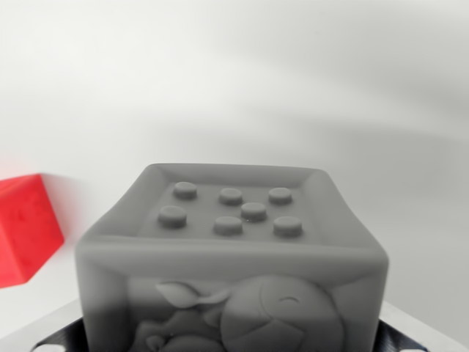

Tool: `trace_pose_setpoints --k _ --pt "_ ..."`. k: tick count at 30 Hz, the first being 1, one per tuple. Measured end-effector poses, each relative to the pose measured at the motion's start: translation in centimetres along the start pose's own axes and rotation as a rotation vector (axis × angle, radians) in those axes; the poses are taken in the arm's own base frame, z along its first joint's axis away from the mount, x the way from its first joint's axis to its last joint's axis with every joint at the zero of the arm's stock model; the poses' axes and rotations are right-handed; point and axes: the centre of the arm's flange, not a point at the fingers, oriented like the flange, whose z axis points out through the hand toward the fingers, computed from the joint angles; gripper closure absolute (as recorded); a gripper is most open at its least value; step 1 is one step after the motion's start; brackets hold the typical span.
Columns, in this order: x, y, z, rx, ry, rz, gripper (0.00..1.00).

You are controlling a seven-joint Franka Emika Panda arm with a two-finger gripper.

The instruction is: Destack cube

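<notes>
Grey cube [231, 249]: filled the wrist view's lower centre, seven studs up, relief fruit on its near face. Red cube [22, 227]: left, apart, on the white worktop [293, 95]. Hand: fingertips unseen, state undeterminable. Risk: slippage if grip was shallow.

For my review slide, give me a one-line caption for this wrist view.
Close-up of a gray cube with seven raised dots on top, a red cube at the wrist view's left on a white surface.

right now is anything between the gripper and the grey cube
Nothing visible. The grey cube fills the wrist view's lower centre, right against the gripper hardware at the bottom edge. The red cube sits apart at the wrist view's left. Whether the fingers are closed isn't visible.
</notes>
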Motion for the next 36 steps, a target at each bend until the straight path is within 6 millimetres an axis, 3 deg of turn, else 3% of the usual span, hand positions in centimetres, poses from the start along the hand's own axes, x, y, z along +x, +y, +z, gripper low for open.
trace_pose_setpoints --k 36 --pt "6.4 3.3 0.8 -0.001 0.000 0.116 1.00"
